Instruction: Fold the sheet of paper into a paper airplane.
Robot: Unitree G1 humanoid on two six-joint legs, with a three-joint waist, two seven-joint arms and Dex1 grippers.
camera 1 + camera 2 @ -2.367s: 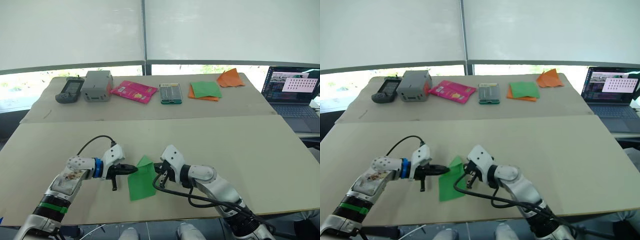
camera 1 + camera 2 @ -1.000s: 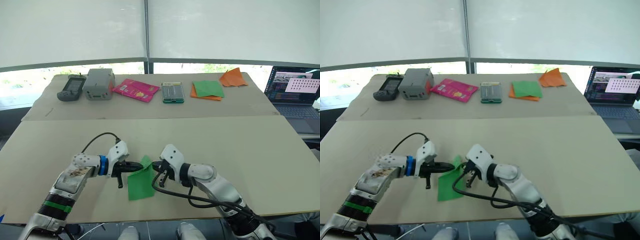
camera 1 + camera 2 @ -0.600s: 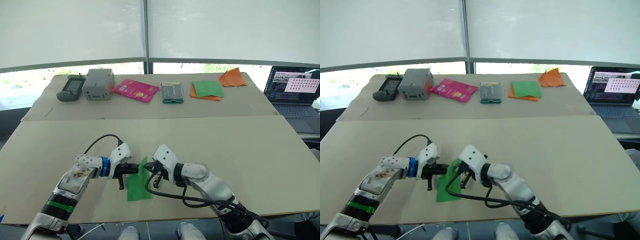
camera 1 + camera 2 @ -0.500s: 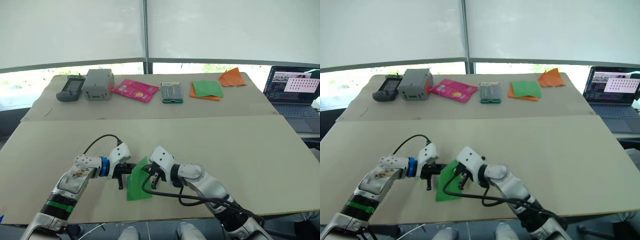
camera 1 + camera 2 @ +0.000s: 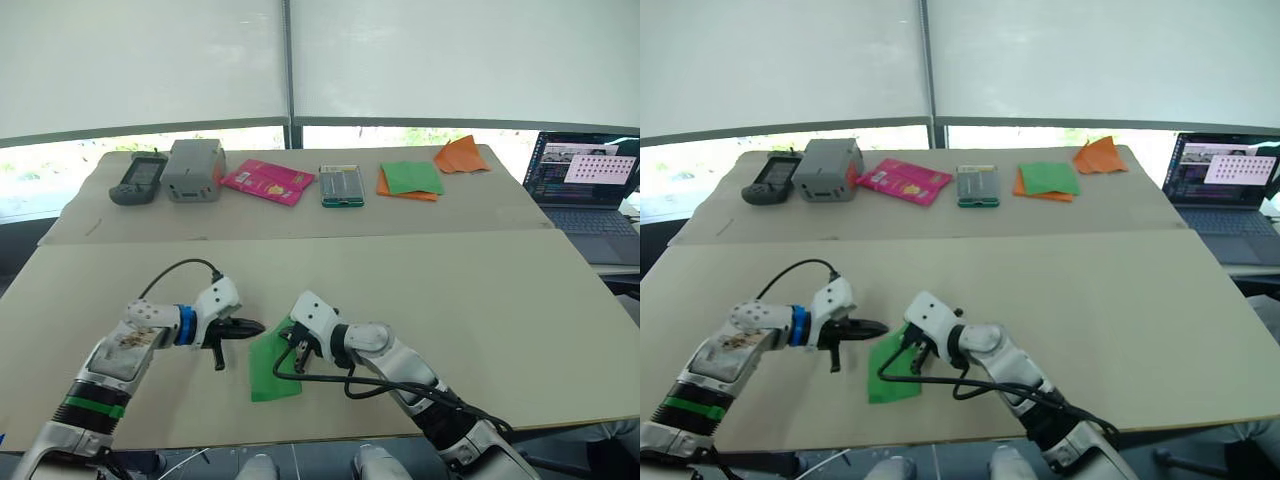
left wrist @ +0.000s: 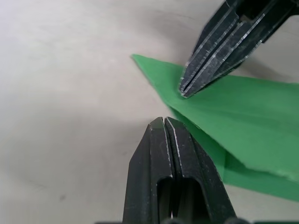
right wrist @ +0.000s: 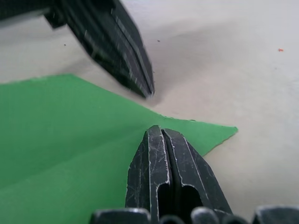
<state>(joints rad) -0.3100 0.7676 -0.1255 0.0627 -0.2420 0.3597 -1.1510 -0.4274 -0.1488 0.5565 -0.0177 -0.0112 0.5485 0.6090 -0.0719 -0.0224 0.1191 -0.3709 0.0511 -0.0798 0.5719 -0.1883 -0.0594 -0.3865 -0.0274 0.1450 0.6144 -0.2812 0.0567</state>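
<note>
Folded green sheet of paper (image 5: 274, 366) flat on worktop (image 5: 480, 300), near front edge. Right end effector (image 5: 292, 345) fingers pressed together, tip on paper's upper corner. Left end effector (image 5: 250, 326) fingers together, empty, just beside paper's left edge, off paper.
</note>
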